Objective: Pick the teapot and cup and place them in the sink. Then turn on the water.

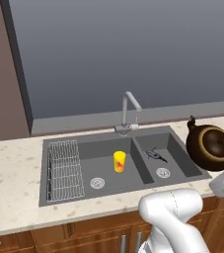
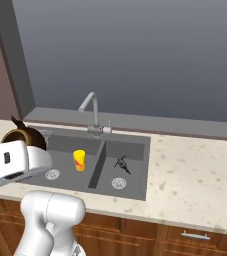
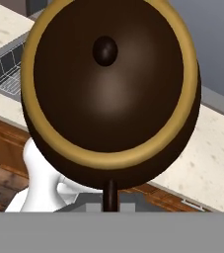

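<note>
Held close before the hand camera, the squat round dark-brown teapot (image 3: 111,89) with its gold-rimmed top is carried in the air, tilted, above the right end of the bench (image 1: 15,163). The fingers (image 3: 111,195) are nearly shut on its thin dark handle. Judge the teapot rigid, glazed and slippery, probably breakable; a handle grip lets the body swing, so move slowly and lower it gently. The small bright yellow cup (image 1: 119,161) already stands upright in the left basin of the dark grey double-basin sink (image 1: 143,170). The grey gooseneck faucet (image 1: 129,111) shows no stream.
</note>
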Motion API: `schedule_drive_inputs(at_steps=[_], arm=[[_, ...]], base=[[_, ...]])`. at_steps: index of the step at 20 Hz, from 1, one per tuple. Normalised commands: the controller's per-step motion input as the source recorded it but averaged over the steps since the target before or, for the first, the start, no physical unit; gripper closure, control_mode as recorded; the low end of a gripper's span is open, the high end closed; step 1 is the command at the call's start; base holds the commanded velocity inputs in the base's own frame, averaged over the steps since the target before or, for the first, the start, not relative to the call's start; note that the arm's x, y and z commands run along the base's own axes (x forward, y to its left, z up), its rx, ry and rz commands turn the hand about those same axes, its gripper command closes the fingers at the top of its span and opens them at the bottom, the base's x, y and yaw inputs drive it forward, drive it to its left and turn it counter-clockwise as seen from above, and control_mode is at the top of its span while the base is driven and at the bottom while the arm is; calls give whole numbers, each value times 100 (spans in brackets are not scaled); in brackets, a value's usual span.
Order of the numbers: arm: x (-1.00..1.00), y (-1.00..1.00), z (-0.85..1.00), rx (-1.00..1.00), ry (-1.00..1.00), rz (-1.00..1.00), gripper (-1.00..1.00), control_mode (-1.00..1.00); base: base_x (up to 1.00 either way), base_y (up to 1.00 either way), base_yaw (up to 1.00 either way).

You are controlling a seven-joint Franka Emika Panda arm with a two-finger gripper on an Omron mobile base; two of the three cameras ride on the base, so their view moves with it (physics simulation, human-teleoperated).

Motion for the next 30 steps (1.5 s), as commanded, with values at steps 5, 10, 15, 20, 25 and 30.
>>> schedule_drive_inputs(at_steps=[5,10,15,20,25,30], arm=[[4,-11,-1,0,0,0,100,-100],[18,-35,-8,0,0,0,100,-100],[27,-12,-1,0,1,0,100,-100],[20,-3,0,0,6,-1,100,-100],[2,0,-4,0,12,-4,100,-100],[0,0,-9,0,9,-1,100,-100]], base=[[0,0,0],[0,0,0],[0,0,0],[0,0,0],[0,0,0],[0,0,0]])
